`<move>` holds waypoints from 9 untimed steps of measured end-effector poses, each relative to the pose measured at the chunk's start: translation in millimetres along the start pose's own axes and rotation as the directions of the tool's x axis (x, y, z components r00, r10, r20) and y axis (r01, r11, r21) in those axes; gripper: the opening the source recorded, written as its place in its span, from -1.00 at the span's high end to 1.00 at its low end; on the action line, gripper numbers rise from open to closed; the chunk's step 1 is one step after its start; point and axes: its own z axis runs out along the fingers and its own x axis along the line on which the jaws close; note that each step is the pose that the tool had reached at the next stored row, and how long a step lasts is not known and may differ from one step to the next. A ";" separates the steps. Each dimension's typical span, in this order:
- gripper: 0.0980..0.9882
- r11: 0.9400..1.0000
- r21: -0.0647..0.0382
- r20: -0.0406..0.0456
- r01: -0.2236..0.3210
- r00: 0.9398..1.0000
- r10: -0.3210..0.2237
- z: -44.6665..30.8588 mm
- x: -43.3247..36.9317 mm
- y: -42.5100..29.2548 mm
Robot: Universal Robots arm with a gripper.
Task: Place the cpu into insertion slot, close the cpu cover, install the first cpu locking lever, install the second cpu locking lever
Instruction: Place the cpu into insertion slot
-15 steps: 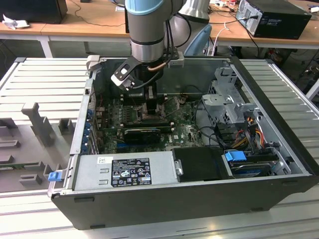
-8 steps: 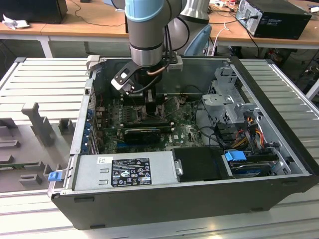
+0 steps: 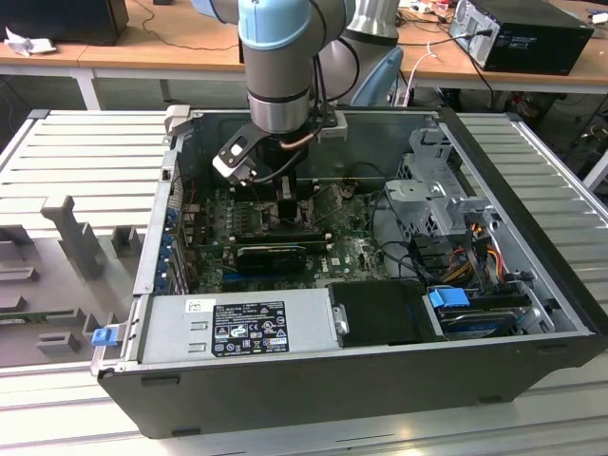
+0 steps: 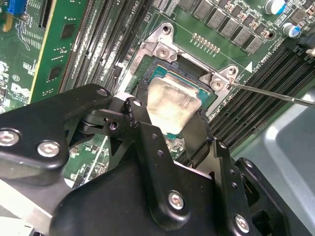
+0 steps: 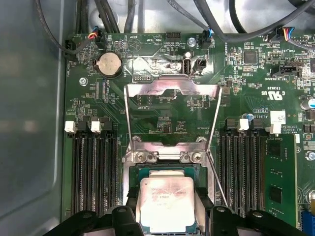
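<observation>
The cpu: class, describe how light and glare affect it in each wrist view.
First wrist view: glare bleaches the cpu face and streaks the open cpu cover; second wrist view: the same pale sheen covers the cpu.

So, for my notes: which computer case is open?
The big case under the arm, motherboard showing, where the gripper grips the cpu; the black case on the desk behind is closed.

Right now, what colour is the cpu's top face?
Pale silvery-grey metal, slightly smudged. The cpu shows best in the first wrist view.
</observation>
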 end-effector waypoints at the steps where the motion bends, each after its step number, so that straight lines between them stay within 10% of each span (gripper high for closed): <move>1: 0.04 1.000 0.000 0.000 0.000 1.000 0.000 0.8 0.0 -0.1; 9: -0.13 1.000 0.000 -0.002 0.000 1.000 0.000 1.5 0.0 0.0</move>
